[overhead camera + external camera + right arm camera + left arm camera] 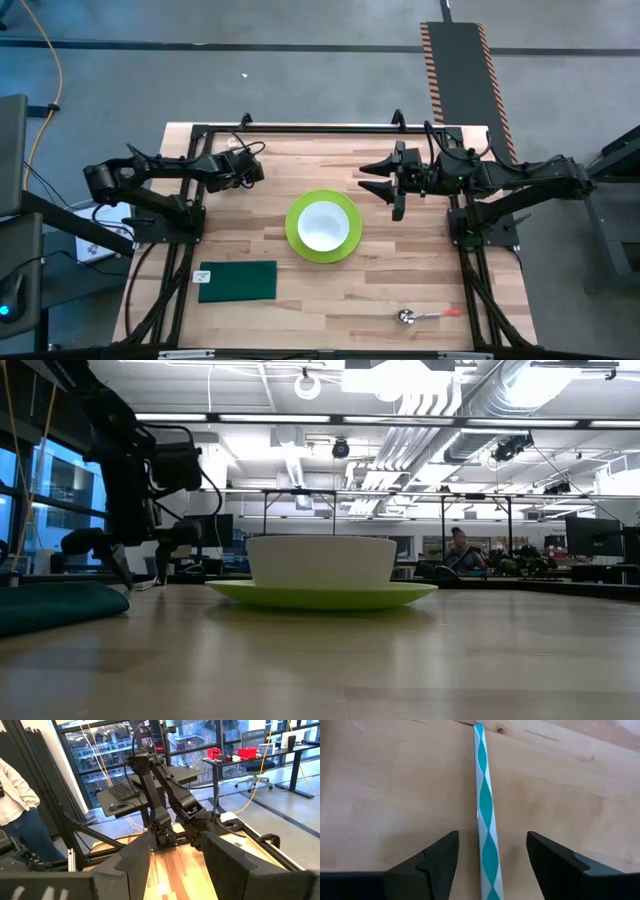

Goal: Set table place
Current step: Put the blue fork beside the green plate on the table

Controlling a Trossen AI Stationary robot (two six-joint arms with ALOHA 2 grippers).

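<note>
My left hand (490, 865) hangs low over the counter (250, 240) at its far left, fingers apart, straddling a teal-and-white patterned cutlery handle lying flat on the wood. Handle's long axis runs straight ahead between my fingers. To do this well I judge: stay centred, descend, pinch across the width. My right hand (385, 185) waits, fingers spread, beside the white bowl (322, 225) on the green plate (296, 240).

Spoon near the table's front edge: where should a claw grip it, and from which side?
Take the spoon by its orange handle, from straight above, fingers closing across it: it lies flat on the table, and its metal bowl end is wider.
</note>
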